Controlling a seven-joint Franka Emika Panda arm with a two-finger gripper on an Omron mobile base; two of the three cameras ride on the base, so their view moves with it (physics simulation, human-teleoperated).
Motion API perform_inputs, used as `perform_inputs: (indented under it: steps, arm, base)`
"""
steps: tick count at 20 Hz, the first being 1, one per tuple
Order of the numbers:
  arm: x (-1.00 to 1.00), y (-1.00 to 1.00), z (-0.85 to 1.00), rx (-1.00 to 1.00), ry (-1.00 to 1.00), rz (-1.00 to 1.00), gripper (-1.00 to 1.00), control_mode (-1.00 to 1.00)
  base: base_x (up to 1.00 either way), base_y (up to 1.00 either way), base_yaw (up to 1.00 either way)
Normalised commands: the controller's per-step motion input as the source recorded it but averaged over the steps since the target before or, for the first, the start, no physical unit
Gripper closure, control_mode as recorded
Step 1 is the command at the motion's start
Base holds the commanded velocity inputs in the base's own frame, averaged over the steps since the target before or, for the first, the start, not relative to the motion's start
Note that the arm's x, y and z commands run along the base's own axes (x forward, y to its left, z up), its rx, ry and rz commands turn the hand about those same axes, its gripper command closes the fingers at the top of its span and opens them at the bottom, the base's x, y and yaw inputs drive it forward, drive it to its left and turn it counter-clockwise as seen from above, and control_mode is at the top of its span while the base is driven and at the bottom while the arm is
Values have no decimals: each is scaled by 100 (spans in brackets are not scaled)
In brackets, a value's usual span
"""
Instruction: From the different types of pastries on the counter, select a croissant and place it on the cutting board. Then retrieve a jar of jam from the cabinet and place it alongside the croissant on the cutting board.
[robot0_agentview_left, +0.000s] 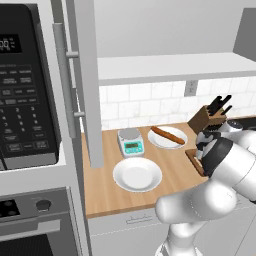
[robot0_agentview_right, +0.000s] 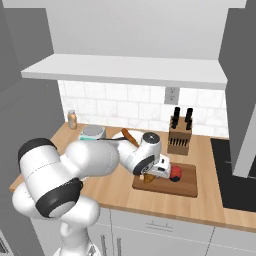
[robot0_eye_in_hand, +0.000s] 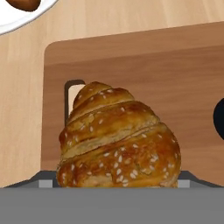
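Right base view: my gripper (robot0_agentview_right: 161, 172) sits low over the cutting board (robot0_agentview_right: 187, 186), which lies on the counter (robot0_agentview_right: 115, 187) in front of the knife block (robot0_agentview_right: 179, 137). The croissant (robot0_agentview_right: 149, 178) rests on the left end of the board, directly under my hand. The jar of jam (robot0_agentview_right: 175, 173) stands on the board just to the right of my hand, close to the croissant. Whether the jar touches my hand cannot be determined. My jaws are open: the fingertips show on either side of the croissant in the hand view.

Hand view: the croissant (robot0_eye_in_hand: 119, 142) sits in the foreground on the board (robot0_eye_in_hand: 175, 78), with its ridged segments and pale seeds facing the camera. The handle slot (robot0_eye_in_hand: 71, 98) of the board shows just behind the croissant on its left side. A dark shape at the right edge cannot be identified.

Left base view: the cabinet door (robot0_agentview_left: 89, 80) stands open, edge toward the camera, beside the microwave (robot0_agentview_left: 27, 85). An empty white plate (robot0_agentview_left: 137, 174) lies near the counter's front edge. A kitchen scale (robot0_agentview_left: 131, 141) stands behind it. A second plate (robot0_agentview_left: 167, 137) carries the long bread stick (robot0_agentview_left: 167, 134). My arm hides most of the board here.
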Motion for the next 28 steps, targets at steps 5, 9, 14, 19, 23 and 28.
perform_inputs:
  steps: [5,9,14,19,23,28]
  arm:
    - [0,0,0,0,0,0,-100,-100]
    - [0,-9,0,0,-3,0,-100,-100]
    - [-17,-18,0,0,-7,0,-100,-100]
    - [-27,-4,1,0,-5,0,-100,-100]
    - [-14,0,36,1,-2,-2,-100,-100]
    - [-77,22,7,0,0,-4,-100,-100]
  base:
    - [0,0,0]
    - [0,0,0]
    - [0,0,0]
    - [0,0,0]
    - [0,0,0]
    - [0,0,0]
